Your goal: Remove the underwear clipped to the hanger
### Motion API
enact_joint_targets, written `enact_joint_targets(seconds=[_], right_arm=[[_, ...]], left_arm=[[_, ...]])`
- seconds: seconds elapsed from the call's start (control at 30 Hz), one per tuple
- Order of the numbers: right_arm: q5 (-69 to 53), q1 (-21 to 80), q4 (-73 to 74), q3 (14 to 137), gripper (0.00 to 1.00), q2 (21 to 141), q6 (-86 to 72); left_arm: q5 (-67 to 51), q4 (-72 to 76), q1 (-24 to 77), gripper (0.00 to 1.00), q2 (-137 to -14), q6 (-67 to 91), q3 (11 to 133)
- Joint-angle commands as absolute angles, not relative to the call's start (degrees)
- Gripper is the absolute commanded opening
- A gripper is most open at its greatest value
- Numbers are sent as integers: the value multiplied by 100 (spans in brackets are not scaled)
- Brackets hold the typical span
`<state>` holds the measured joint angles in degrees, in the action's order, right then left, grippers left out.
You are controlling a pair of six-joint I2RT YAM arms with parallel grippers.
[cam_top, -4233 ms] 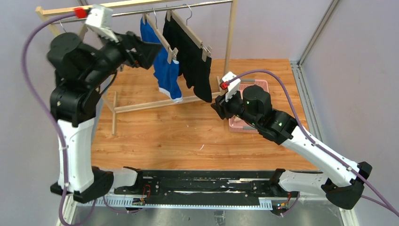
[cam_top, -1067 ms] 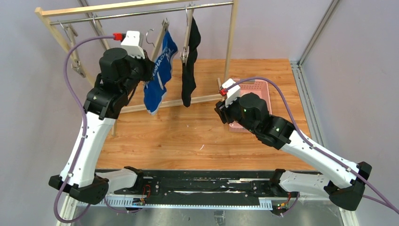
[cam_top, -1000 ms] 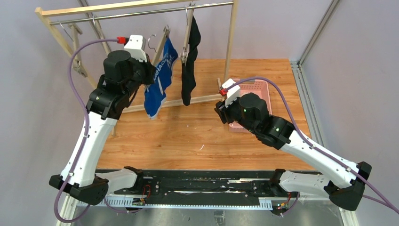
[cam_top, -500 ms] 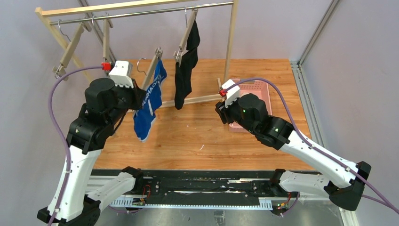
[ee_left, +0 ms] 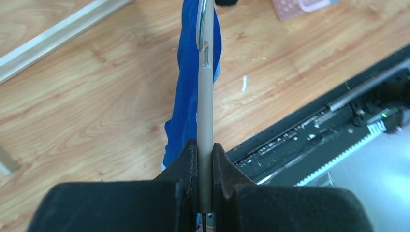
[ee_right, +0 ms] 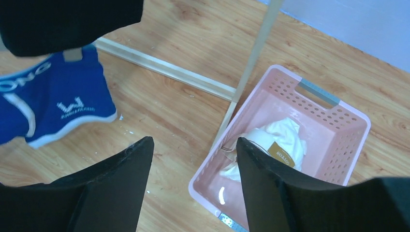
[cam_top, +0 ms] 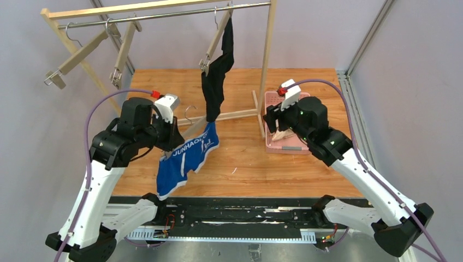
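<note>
My left gripper (cam_top: 173, 136) is shut on a wooden hanger (ee_left: 205, 96), held low over the near left of the table. The bright blue underwear (cam_top: 185, 157) hangs clipped below that hanger; in the left wrist view the blue cloth (ee_left: 186, 106) drapes behind the bar. The black underwear (cam_top: 215, 82) hangs from another hanger on the rail. My right gripper (ee_right: 193, 140) is open and empty above the near corner of the pink basket (ee_right: 309, 89), where the cream underwear (ee_right: 285, 140) lies. From above, that right gripper (cam_top: 273, 123) sits at the basket's left edge.
The wooden rack's rail (cam_top: 164, 13) carries two bare hangers (cam_top: 82, 52) at the far left. Its right post (cam_top: 267, 60) and floor bar (cam_top: 235, 114) stand just left of the basket (cam_top: 297, 148). A black rail (cam_top: 229, 215) runs along the table's near edge.
My left arm has brought the hanger with the blue underwear off the rail, down and toward me. The right gripper has moved right over the basket and opened wider.
</note>
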<state>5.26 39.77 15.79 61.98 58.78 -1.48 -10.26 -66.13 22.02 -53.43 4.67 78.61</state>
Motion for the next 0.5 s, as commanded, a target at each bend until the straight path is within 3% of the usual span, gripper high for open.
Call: enact_joint_targets(seconds=[0.0,0.23,0.47], right_arm=[[-1351,3140,1270,6037,68,5734,-647],[-3429,2753,796,5899,71,5967,-809],[-5484,2760,134,5719,72,6308,-901]], left_arm=[[-2081,-6588,2404,0,-5203,217,7807],[-2076,-6601,3219,0,-5296,157,7166],[-2478,-6281,3287,0,-5387,-114,7232]])
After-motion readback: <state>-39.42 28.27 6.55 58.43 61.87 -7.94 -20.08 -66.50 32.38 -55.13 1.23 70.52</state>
